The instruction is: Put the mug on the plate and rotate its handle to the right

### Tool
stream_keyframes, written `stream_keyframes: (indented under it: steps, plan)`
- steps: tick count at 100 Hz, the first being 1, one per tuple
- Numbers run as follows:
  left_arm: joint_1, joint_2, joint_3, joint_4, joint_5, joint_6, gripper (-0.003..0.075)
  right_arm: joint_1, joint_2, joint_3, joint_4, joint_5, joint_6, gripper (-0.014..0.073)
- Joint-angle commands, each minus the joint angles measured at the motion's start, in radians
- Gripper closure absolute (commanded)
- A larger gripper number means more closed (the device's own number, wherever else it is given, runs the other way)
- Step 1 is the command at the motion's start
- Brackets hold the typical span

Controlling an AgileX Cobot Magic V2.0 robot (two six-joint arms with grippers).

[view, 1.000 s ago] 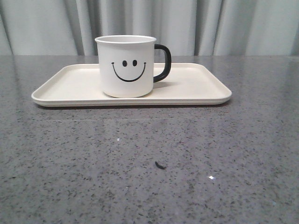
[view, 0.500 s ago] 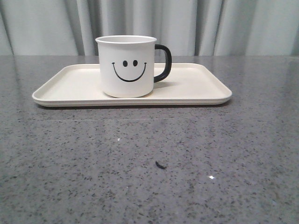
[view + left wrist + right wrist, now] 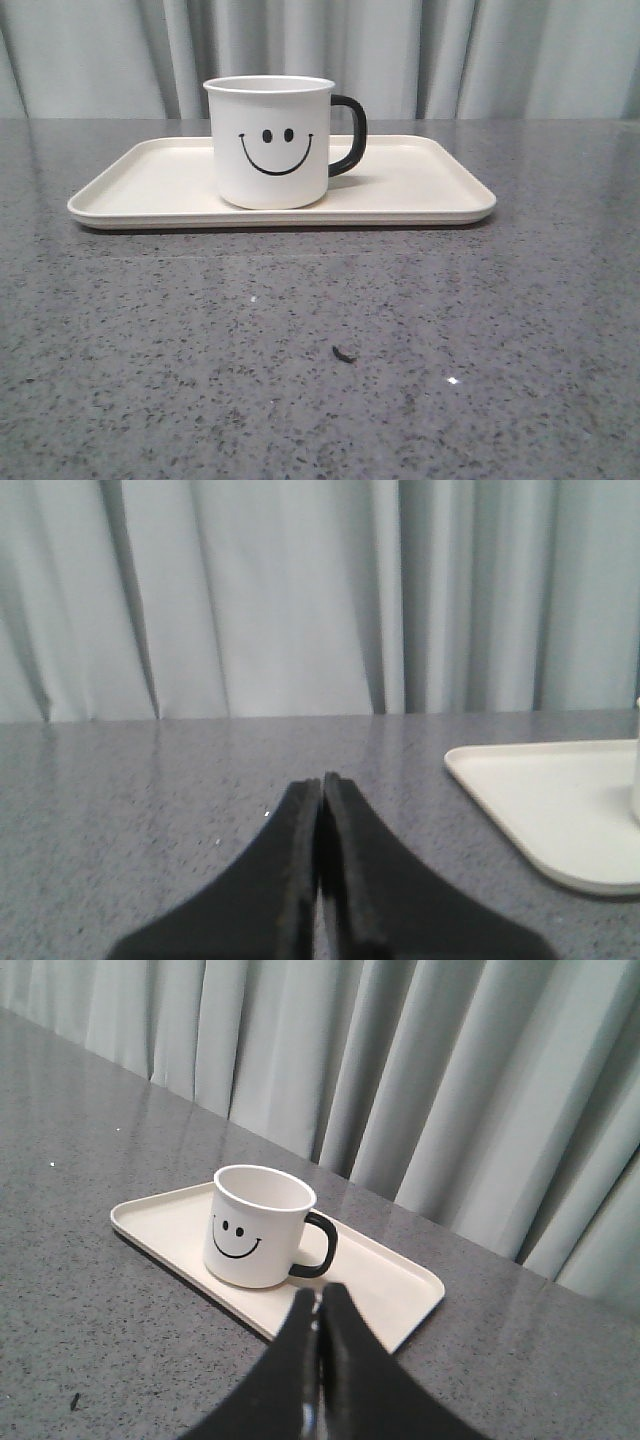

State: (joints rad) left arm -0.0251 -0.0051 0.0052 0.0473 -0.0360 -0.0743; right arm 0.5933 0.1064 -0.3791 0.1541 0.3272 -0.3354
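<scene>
A: what's actually there?
B: grey speckled stone table (image 3: 500, 300), with pale pleated curtains (image 3: 500, 60) hanging right behind its far edge.
A: anything lying on the table?
B: one tiny dark fleck (image 3: 343, 354) toward its near edge, roughly mid-width.

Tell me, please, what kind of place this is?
Probably a robot test bench, not a real kitchen: a bare grey speckled table, plain pale curtains behind it, and only one smiley mug on a cream plate.
</scene>
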Motion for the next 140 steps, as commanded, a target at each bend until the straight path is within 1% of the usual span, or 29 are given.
stream_keyframes:
  steps: [1, 13, 35, 140]
  plan:
    - [0.025, -0.034, 0.003, -0.018, -0.031, -0.001, 0.0739, -0.006, 0.009, -0.023, 0.002, -0.089, -0.001, 0.0663]
    - [0.047, -0.032, 0.005, -0.018, -0.004, -0.001, 0.0739, -0.006, 0.009, -0.023, 0.002, -0.088, -0.001, 0.0663]
    - [0.049, -0.032, 0.005, -0.018, 0.062, -0.001, 0.0739, -0.006, 0.009, -0.023, 0.002, -0.088, -0.001, 0.0663]
    - [0.049, -0.032, 0.005, -0.022, 0.064, -0.001, 0.0739, -0.006, 0.009, -0.023, 0.001, -0.09, -0.001, 0.0663]
